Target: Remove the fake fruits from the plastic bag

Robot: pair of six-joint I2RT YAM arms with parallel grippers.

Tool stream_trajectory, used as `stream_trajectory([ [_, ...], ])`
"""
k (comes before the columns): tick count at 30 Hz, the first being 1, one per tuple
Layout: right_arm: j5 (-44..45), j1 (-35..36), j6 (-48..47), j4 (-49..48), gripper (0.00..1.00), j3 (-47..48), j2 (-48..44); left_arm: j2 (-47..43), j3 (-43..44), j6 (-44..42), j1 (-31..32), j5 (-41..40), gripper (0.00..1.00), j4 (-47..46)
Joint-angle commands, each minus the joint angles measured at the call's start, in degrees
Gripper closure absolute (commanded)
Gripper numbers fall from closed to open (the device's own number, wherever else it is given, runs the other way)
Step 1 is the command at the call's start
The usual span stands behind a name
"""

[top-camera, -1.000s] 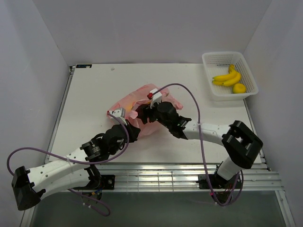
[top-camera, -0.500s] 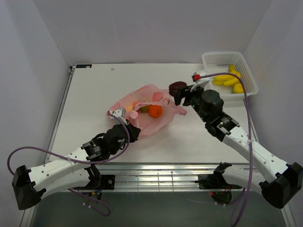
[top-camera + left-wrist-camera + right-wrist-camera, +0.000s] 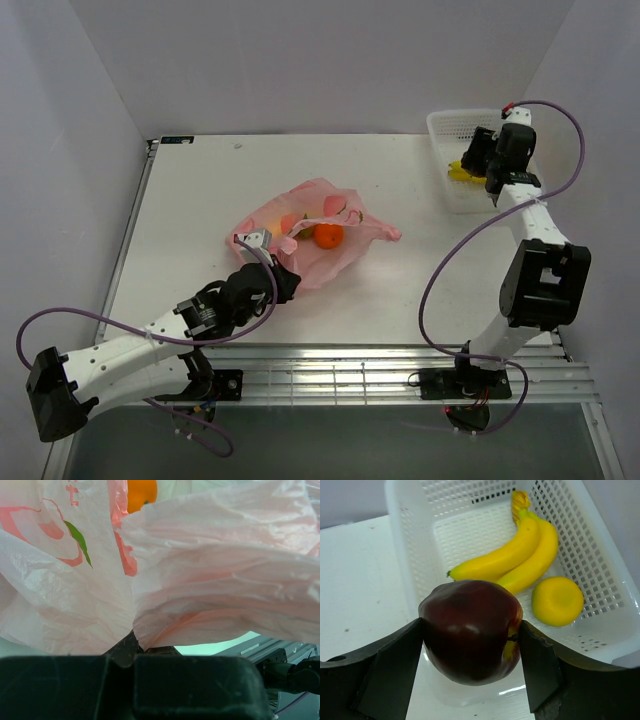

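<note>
Here: dark fruit [image 3: 470, 630] held over the basket [image 3: 410, 560], plastic bag [image 3: 300, 262] pinched on the table [image 3: 190, 200]

The right gripper [image 3: 470, 655] was seen closed on the dark fruit, a glossy, deep red-purple piece clamped between the two black fingers [image 3: 395, 665], one pressed to each side. In the right wrist view the fruit was held above the near wall of the white lattice basket, clear of its floor. Inside the basket a banana bunch [image 3: 520, 550] was laid diagonally. A round yellow fruit [image 3: 557, 600] was set just beside the lower end of the bunch; whether the two touched could not be told. In the top view the right arm was shown stretched toward the far right corner of the table, where the basket was placed.

The left gripper [image 3: 135, 647] was shown closed on the plastic bag. In the left wrist view the pink film was gathered into a pinch at the fingers, and creased folds were fanned out above it. The bag was located near the middle of the table, well apart from the basket, with its mouth lying open. An orange fruit [image 3: 328, 235] was exposed inside the open mouth, and part of it was also caught at the top edge of the left wrist view. A paler, yellowish shape was glimpsed next to it within the bag, too veiled by film to be identified.
</note>
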State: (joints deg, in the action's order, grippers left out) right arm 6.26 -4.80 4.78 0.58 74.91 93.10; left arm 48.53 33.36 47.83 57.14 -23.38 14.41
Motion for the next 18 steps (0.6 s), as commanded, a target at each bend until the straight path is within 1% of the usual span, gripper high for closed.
stream_trajectory([
  [1, -0.03, -2.32, 1.98, 1.44, 0.52, 6.02, 4.35, -1.60, -0.05, -0.55, 0.25, 0.79, 1.00, -0.70],
  [2, -0.20, -3.45, 2.17, 2.05, 0.51, 7.34, 5.76, -1.77, -0.14, -0.29, 0.25, 0.79, 1.00, -0.27],
  [4, -1.34, -4.34, 1.91, 3.55, 0.46, 11.19, 9.18, -2.13, -0.40, -0.11, 0.25, 0.70, 1.00, -0.09],
  [5, -1.60, -4.69, 1.64, 4.25, 0.27, 12.61, 10.25, -2.21, -0.58, 0.06, 0.25, 0.79, 1.00, -0.18],
  [6, -2.13, -4.69, 1.38, 6.87, 0.10, 14.10, 11.04, -2.13, -0.67, -0.02, 0.25, 0.70, 1.00, -0.26],
  [7, -2.48, -4.69, 1.38, 8.20, 0.06, 16.47, 11.92, -1.78, -0.58, -0.02, 0.25, 0.53, 1.00, -0.18],
  [8, -3.27, -4.69, 1.38, 8.91, 0.10, 16.93, 11.84, -1.51, -0.49, -0.11, 0.25, 0.35, 1.00, 0.08],
  [11, -7.12, -4.61, 1.12, 6.99, 0.10, 13.52, 8.16, -1.07, -0.23, 0.15, 0.25, 0.44, 1.00, 0.09],
  [12, -9.66, -4.52, 1.03, 6.11, 0.10, 12.20, 6.85, -1.07, -0.32, 0.33, 0.25, 0.35, 1.00, 0.09],
  [15, -13.10, -2.86, -0.81, 7.85, 0.10, 9.03, 1.49, -0.98, -0.41, 0.59, 0.25, 0.52, 1.00, 0.00],
  [16, -14.42, -1.98, -1.43, 8.29, 0.10, 7.54, -2.62, -0.90, -0.41, 0.59, 0.25, 0.52, 1.00, 0.00],
  [17, -15.91, 0.99, -2.65, 8.30, 0.10, 5.53, -5.44, -0.81, -0.41, 0.51, 0.25, 0.52, 1.00, 0.00],
  [18, -15.06, 3.37, -4.15, 8.38, 0.10, 1.15, -8.26, -0.55, -0.32, 0.42, 0.25, 0.52, 1.00, 0.00],
])
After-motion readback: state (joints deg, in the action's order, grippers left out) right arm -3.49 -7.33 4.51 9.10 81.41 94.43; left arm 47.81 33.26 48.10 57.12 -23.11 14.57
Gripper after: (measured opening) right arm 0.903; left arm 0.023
